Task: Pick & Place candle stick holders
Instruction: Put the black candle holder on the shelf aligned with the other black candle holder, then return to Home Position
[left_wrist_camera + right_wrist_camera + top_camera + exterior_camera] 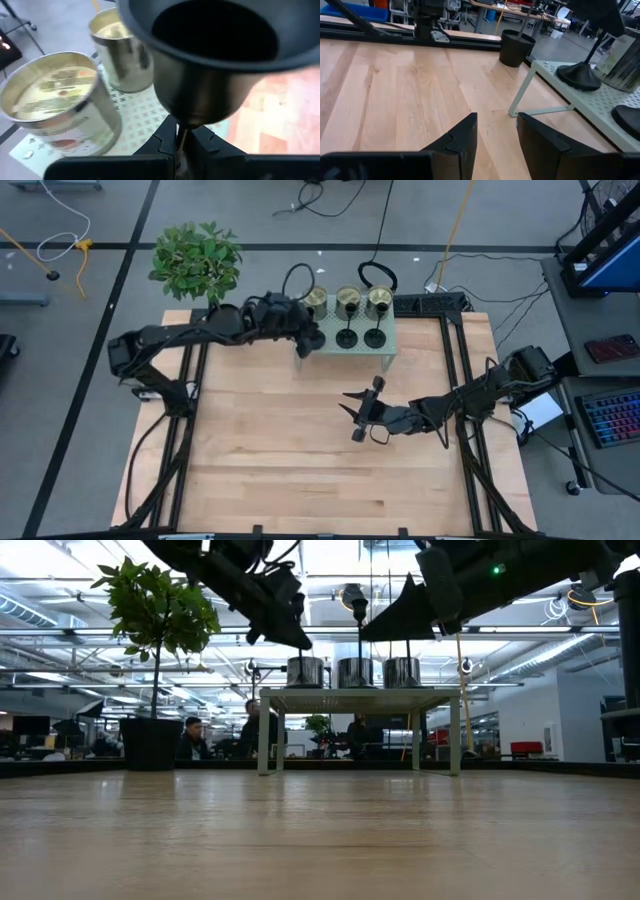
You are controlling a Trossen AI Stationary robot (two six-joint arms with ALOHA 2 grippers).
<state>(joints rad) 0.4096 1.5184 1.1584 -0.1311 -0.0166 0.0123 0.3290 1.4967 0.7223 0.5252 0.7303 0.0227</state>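
Observation:
Three brass cups stand in a row on a small pale green perforated stand at the table's far middle. Two black stemmed holders stand in front of them. My left gripper is at the stand's left end, shut on the third black holder, whose cup-shaped top fills the left wrist view. Two brass cups show beside it. My right gripper is open and empty above the table's middle, nearer than the stand. My left gripper pinches the black holder's thin stem between its two fingers, just below the cup-shaped top. The fingers lie across the stem. The holder's base is hidden behind the fingers, so I cannot tell whether it rests on the stand.
A potted plant in a black pot stands on the table's far left corner. The stand's thin legs rise from the bare wooden tabletop. People sit in the room beyond the table.

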